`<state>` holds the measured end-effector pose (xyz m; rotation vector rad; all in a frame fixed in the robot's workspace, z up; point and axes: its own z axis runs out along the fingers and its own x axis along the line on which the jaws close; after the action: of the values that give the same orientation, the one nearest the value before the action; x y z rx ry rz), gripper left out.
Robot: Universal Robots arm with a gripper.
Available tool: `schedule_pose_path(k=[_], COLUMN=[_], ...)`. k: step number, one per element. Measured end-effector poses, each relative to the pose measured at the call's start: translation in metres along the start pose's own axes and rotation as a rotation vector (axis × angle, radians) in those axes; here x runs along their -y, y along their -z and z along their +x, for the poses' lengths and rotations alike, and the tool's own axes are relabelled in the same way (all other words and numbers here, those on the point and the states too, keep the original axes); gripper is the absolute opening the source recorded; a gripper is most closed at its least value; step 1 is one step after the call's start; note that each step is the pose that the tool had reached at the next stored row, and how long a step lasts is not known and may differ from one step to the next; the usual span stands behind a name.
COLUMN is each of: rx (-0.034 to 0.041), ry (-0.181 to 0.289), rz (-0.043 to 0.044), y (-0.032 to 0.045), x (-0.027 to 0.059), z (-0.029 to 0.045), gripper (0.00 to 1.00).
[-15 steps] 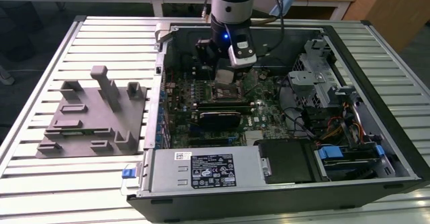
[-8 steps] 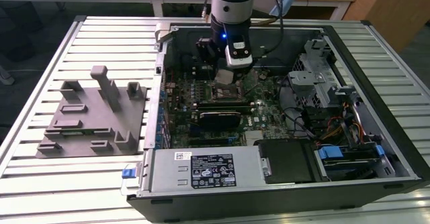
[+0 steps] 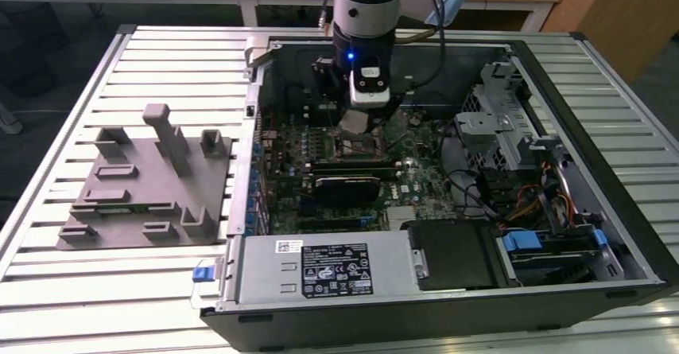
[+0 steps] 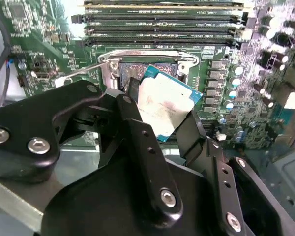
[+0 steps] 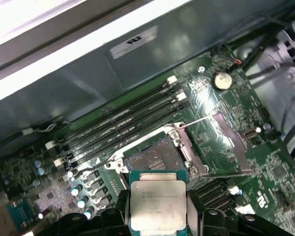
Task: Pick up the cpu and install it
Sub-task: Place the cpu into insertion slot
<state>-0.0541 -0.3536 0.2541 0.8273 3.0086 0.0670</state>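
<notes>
Cpu point(image 5: 157, 201) clamped by 2 edges between fingers point(image 4: 189, 129), poised above open socket point(image 5: 155, 157). Likely hazards: landing skewed or tilted, damaging that socket; slipping from grip.

**Soft room light outside, shade and glare inside the case**

In the exterior view, even overhead light falls on the slatted table point(image 3: 138, 290). The inside of the computer case point(image 3: 626, 243) sits darker, and the arm point(image 3: 366, 4) shades the far part of the motherboard point(image 3: 414, 163). A small blue light point(image 3: 349, 55) glows on the arm. In the first wrist view the rim of the case wall point(image 5: 137, 78) burns out to white. In the second wrist view the cpu point(image 4: 162, 105) glares pale on its metal top, a white patch blooms beside the memory slots point(image 4: 162, 19), and the black gripper point(image 4: 161, 108) stays dim.
</notes>
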Motion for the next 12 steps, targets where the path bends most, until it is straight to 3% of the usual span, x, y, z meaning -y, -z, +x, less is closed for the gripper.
schedule_pose_path(k=[12], rx=[0.0091], ry=[-0.194], rz=[0.0017], y=[-0.0002], x=[0.0], z=[0.0], gripper=[0.54])
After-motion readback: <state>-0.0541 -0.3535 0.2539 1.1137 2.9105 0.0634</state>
